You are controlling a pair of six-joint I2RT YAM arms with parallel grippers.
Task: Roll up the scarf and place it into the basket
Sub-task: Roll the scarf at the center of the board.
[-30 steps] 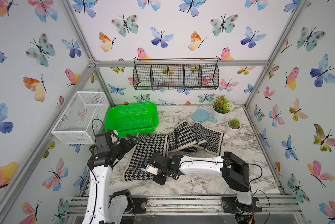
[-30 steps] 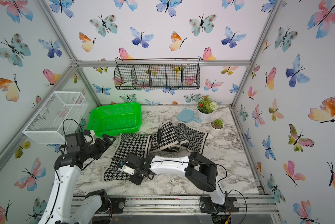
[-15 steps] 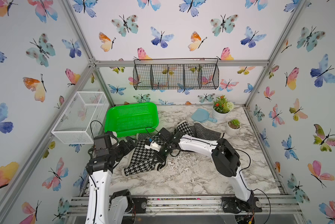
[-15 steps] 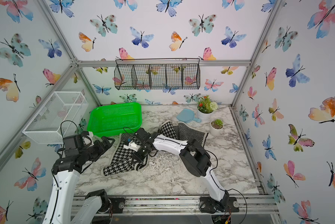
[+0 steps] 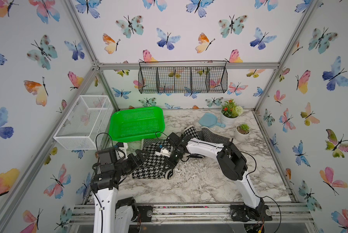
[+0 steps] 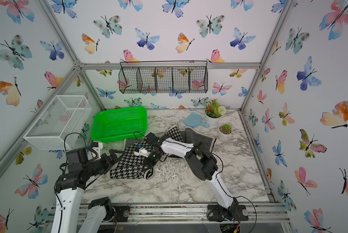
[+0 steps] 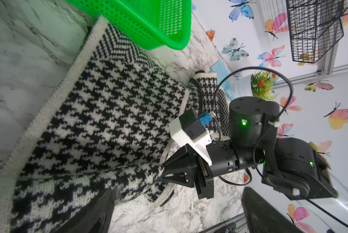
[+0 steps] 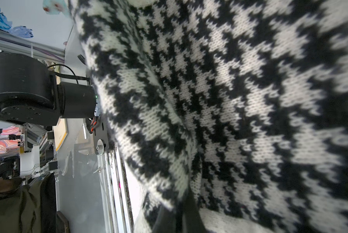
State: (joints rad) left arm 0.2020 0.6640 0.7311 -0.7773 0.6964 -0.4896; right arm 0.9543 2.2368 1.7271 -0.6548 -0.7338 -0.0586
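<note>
The black-and-white houndstooth scarf point(image 5: 151, 165) point(image 6: 128, 167) lies on the marble table, running from in front of the green basket point(image 5: 128, 139) point(image 6: 110, 139) to the right, where it is bunched. My right gripper point(image 5: 167, 168) point(image 6: 146, 167) points toward the table's front and is shut on the scarf's near right edge, which curls up there; the left wrist view shows the pinch point(image 7: 162, 172). The right wrist view is filled by scarf point(image 8: 229, 100). My left gripper point(image 5: 141, 156) point(image 6: 116, 155) stands open at the scarf's near left edge, held clear above the fabric.
A white wire-mesh box point(image 5: 82, 123) hangs on the left wall and a black wire rack point(image 5: 182, 79) on the back wall. A blue hand mirror point(image 5: 209, 121) and two potted plants point(image 5: 230, 115) point(image 5: 242, 131) stand at the back right. The metal rail point(image 5: 189, 209) borders the front.
My right arm has swung from the table's front toward the basket, and its gripper now points frontward at the scarf's near right edge. The left arm has barely shifted.
</note>
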